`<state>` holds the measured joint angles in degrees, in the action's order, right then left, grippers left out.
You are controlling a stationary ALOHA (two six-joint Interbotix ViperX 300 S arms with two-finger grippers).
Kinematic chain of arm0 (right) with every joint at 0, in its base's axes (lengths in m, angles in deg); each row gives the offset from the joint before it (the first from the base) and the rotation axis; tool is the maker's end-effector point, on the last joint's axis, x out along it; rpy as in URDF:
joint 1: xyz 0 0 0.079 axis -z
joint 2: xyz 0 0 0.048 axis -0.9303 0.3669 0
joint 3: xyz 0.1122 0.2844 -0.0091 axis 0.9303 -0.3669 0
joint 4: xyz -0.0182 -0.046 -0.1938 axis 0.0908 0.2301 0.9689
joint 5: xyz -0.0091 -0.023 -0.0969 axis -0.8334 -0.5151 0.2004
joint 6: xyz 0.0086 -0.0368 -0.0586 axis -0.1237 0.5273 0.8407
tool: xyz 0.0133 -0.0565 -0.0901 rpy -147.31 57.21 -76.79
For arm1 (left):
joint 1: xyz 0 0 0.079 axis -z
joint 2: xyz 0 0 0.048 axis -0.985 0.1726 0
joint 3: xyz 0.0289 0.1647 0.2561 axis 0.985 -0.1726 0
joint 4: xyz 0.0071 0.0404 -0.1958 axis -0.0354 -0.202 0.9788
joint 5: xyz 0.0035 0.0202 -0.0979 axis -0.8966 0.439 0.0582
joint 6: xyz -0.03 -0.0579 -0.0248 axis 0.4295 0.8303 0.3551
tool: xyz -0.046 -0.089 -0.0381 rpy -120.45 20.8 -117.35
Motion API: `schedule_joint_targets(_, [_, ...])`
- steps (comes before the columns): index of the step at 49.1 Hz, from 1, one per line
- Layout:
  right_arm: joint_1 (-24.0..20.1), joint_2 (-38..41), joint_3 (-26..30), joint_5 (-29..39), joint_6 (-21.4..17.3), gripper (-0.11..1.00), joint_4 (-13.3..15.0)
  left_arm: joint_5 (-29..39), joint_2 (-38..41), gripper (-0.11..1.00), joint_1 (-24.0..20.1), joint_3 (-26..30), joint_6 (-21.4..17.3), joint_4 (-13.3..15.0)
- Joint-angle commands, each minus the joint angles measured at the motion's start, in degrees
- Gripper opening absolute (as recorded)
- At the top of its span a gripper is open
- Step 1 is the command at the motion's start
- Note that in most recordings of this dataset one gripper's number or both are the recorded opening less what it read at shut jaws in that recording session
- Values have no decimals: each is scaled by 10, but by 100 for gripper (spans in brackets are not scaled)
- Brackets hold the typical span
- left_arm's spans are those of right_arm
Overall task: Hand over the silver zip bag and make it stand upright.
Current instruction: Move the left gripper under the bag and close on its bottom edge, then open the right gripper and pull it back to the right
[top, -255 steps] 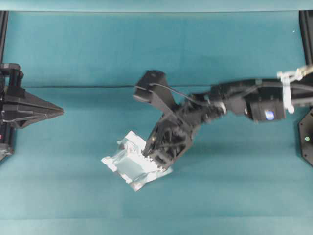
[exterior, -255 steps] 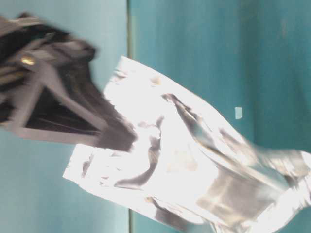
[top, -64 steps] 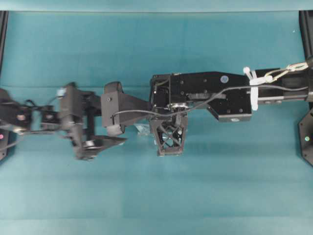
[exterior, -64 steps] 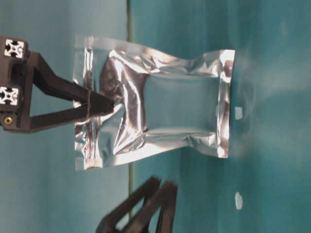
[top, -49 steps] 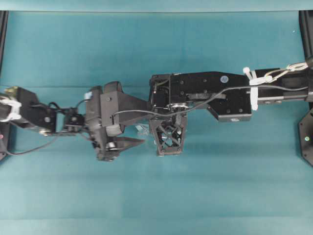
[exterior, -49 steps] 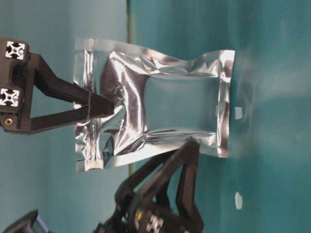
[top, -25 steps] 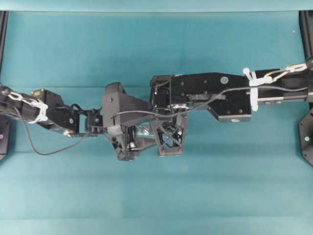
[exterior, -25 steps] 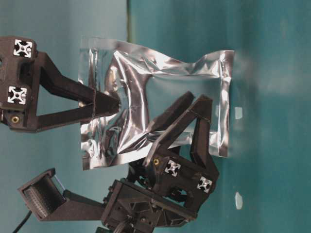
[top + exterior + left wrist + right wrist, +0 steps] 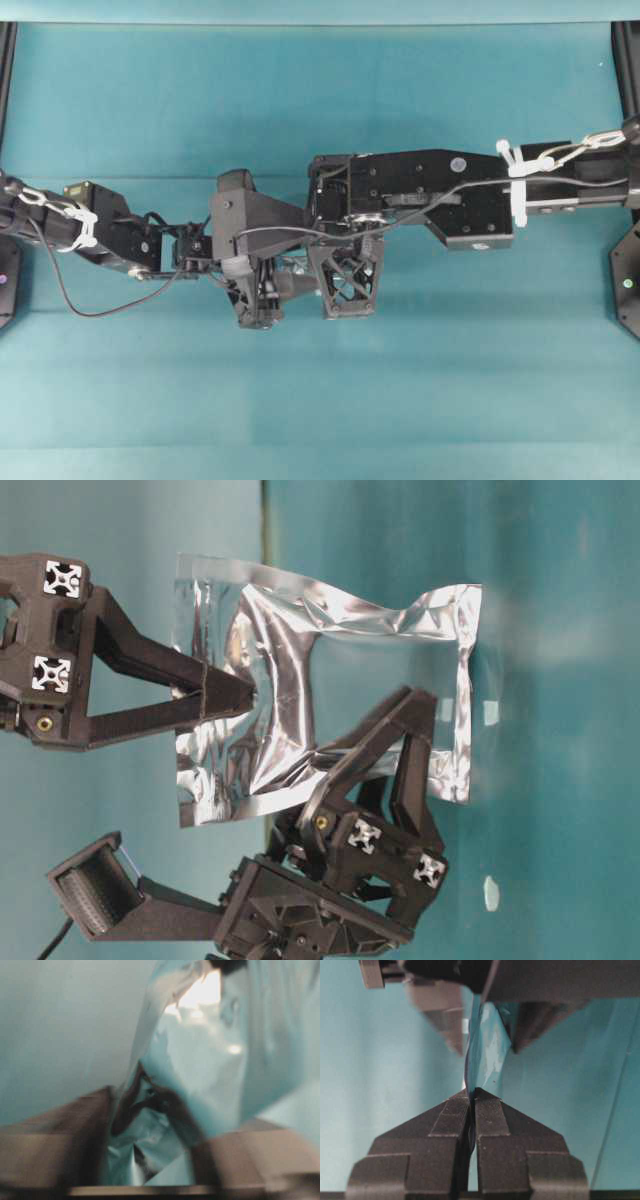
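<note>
The silver zip bag (image 9: 350, 680) hangs in the air over the middle of the table, crinkled and shiny. My right gripper (image 9: 245, 695) is shut on its zip end, and the right wrist view shows the foil pinched between the closed right gripper (image 9: 472, 1092) tips. My left gripper (image 9: 415, 698) has come in from the other side and straddles the bag's opposite half. Its fingers (image 9: 447, 1025) press both faces of the bag (image 9: 487, 1045), which is seen edge-on. From overhead both arms cover the bag; only a silver sliver (image 9: 292, 266) shows. The left wrist view is blurred and filled with foil (image 9: 200, 1060).
A teal cloth (image 9: 320, 100) covers the table, with a fold line across the middle. Black frame posts (image 9: 628, 60) stand at the left and right edges. The two arms meet at the centre, one from each side.
My left arm swung in from the left and its jaws narrowed onto the bag's lower half, crumpling that edge. My right gripper kept its hold and turned the bag upright.
</note>
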<state>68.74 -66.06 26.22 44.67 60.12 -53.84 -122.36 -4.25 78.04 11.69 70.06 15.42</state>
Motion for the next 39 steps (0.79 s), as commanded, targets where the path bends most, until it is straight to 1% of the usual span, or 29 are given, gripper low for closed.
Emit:
schedule_joint_targets(1, [1, -7, 2, -2, -2, 1, 1, 1, -4, 43, 0, 2, 1, -1])
schedule_joint_targets(4, [2, -7, 2, -2, -2, 1, 1, 2, -4, 34, 0, 0, 0, -1])
schedule_joint_targets(5, [3, -7, 2, -2, -2, 1, 1, 3, -4, 33, 0, 0, 0, -1])
schedule_joint_targets(24, [4, -8, 1, -8, -2, 1, 1, 18, -5, 33, 0, 0, -4, -1])
schedule_joint_targets(39, [3, -8, 1, -18, -2, 3, -1, 18, -4, 33, 0, 0, -5, -1])
